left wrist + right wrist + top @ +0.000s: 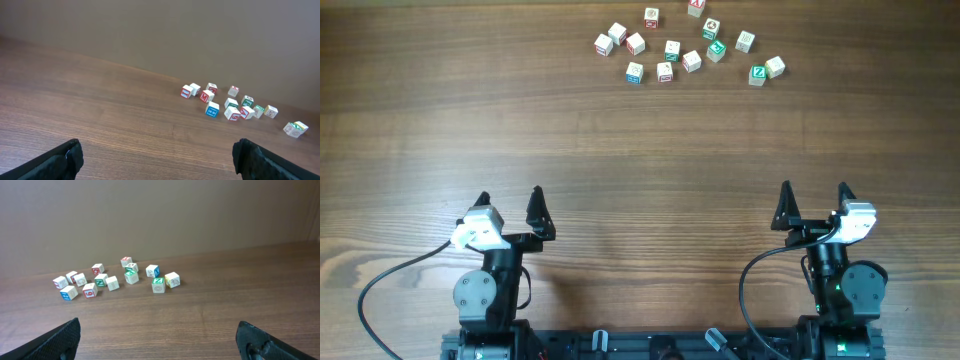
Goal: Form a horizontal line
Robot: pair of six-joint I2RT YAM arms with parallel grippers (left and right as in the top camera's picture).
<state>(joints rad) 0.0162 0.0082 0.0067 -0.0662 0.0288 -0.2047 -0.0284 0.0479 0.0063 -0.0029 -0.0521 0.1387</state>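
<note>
While no row has been formed yet, the wooden table [620, 150] carries everything at its far side, well ahead of both arms. The left gripper [510, 195] and the right gripper [814, 187] hover near the close edge, each with its fingers spread wide and nothing between them. The scatter of small letter cubes [691, 61] lies forward and to the right of the left gripper, and forward and to the left of the right one. Its long axis runs side to side, across both lines of reach. At the edge of the scatter closest to the grippers, a blue-printed cube [634, 72] and a red-printed cube [665, 72] sit level with each other but apart. A green-faced cube [716, 50] lies farther right and a little deeper. Judged from this layout, the left gripper is nearer the blue and red cubes and the right gripper nearer the green one, so the line would probably be built along that front edge.
</note>
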